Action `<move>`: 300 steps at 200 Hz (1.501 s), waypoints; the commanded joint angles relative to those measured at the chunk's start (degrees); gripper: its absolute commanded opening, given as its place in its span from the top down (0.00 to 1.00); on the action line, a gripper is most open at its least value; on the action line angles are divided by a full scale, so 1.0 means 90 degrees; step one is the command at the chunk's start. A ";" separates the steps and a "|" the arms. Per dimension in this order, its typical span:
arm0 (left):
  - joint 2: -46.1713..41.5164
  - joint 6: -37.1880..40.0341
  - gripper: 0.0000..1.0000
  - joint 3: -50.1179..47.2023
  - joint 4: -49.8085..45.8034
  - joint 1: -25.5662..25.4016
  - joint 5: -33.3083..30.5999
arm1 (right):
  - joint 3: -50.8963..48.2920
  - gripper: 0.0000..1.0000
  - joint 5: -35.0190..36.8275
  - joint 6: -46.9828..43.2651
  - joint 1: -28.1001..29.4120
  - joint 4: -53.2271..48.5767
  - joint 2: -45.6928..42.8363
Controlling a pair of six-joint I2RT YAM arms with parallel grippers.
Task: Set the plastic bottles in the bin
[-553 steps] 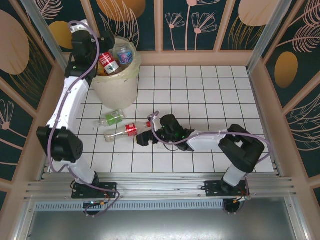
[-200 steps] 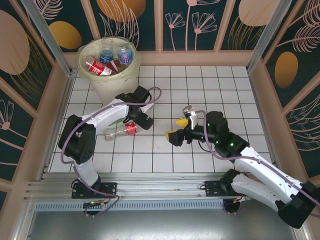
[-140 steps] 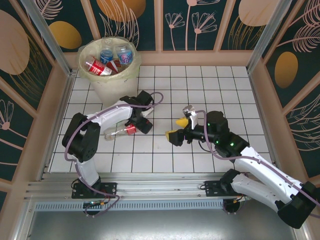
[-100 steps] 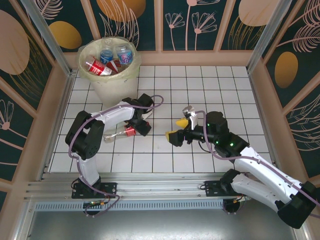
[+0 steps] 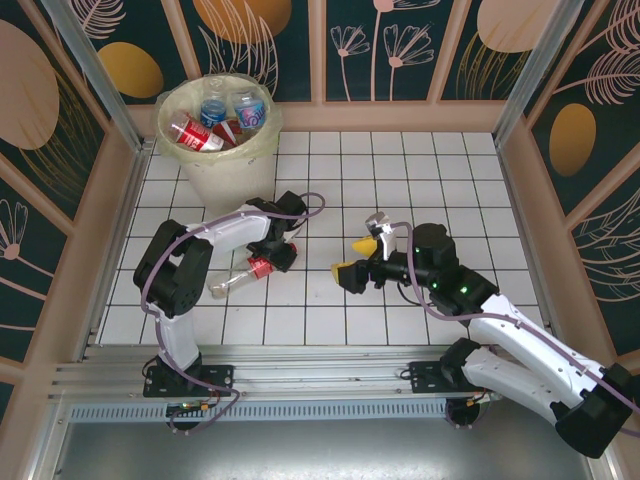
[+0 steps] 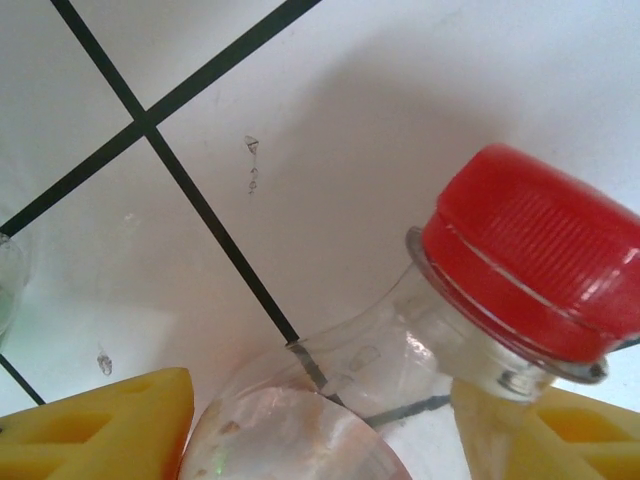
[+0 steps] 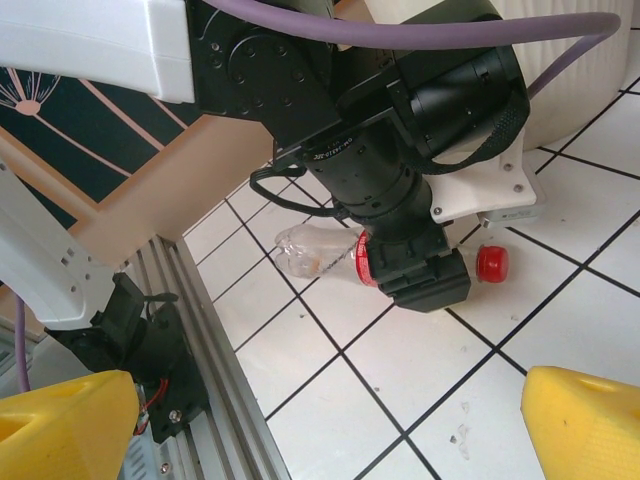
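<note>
Centre-left, the left jaws straddle the red-capped bottle [image 5: 235, 280] at its neck, can't tell if clenched; right jaws gape, released.

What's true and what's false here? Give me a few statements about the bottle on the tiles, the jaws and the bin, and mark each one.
1. The bottle lies on its side on the tiles. True.
2. Its cap is blue. False: it is red.
3. The left jaws flank its neck. True.
4. The right jaws hold a bottle. False: they stand open and empty.
5. The bin is empty. False: several bottles lie in it.
</note>
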 commanded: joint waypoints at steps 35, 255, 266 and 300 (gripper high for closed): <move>-0.0177 -0.0448 0.39 0.0056 0.0380 -0.0028 0.0474 | -0.0096 0.01 0.0022 0.0017 -0.0048 0.0036 -0.0096; -0.0151 -0.1071 0.02 0.0287 0.0859 -0.0028 0.1098 | -0.0093 0.01 0.0095 0.0007 -0.0048 0.0017 -0.0092; -0.0177 -0.1058 0.02 0.0232 0.0766 -0.0024 0.1018 | -0.0084 0.01 0.0093 0.0007 -0.0048 0.0011 -0.0081; -0.0220 -0.1092 0.06 0.0061 0.0537 -0.0030 0.0761 | -0.0074 0.01 0.0072 -0.0003 -0.0067 0.0014 -0.0042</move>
